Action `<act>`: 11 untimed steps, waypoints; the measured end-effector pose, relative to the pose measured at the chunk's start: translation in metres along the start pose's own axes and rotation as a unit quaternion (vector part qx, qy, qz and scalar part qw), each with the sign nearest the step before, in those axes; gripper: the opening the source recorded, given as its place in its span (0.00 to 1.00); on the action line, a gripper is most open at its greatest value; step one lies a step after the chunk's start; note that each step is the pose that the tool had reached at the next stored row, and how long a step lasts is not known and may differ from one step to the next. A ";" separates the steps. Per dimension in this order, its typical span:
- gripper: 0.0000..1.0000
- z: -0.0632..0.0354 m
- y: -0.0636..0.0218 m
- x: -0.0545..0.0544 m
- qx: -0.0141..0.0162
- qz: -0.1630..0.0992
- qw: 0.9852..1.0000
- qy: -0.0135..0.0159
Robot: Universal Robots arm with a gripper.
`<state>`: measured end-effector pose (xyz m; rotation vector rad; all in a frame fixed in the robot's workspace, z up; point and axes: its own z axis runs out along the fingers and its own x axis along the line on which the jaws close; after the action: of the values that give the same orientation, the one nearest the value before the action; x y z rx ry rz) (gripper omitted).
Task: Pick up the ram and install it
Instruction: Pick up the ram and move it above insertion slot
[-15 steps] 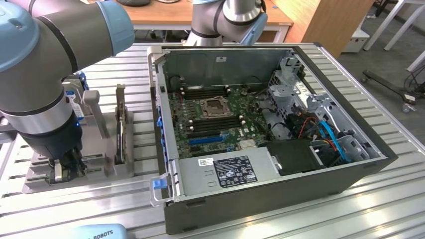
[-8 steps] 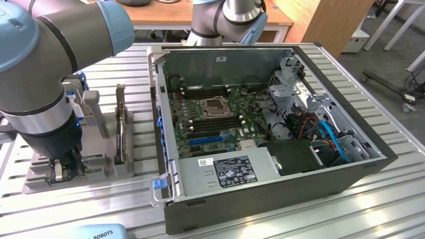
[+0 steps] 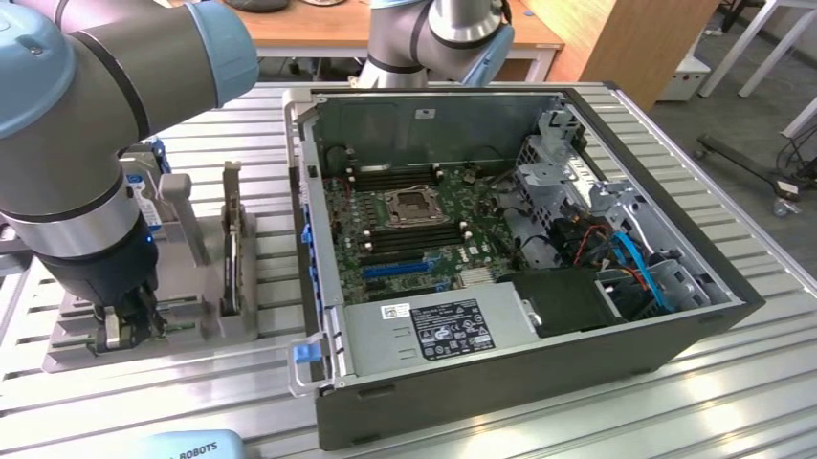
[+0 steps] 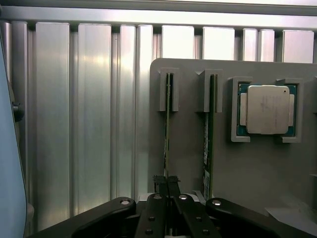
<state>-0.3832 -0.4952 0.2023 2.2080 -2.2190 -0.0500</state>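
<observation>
Two ram sticks stand on edge in slots of a grey holder [image 4: 188, 163]. In the wrist view I see them edge-on: one ram [image 4: 167, 134] runs straight into my gripper [image 4: 166, 182], and its black fingers are shut on the thin board's middle. The second ram [image 4: 208, 144] stands in the slot beside it, untouched. In the exterior view my gripper [image 3: 128, 330] is down at the near end of the holder [image 3: 191, 335], at the exterior view's left of the open computer case. The second stick [image 3: 230, 253] stands upright there.
A square silver CPU [image 4: 267, 109] lies in a pocket of the holder beside the sticks. The open computer case [image 3: 715, 316] shows the motherboard with memory slots [image 3: 383, 177], a CPU socket [image 3: 411, 206] and a power supply [image 3: 434, 330]. The table is ribbed aluminium [image 4: 94, 124].
</observation>
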 end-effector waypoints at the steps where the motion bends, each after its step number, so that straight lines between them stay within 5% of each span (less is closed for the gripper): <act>1: 0.11 0.0000 0.0000 0.000 0.000 0.000 1.000 0.000; 11: 0.11 -0.0097 -0.0002 0.000 0.000 0.000 1.000 0.000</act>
<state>-0.3827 -0.4953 0.2119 2.2079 -2.2188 -0.0502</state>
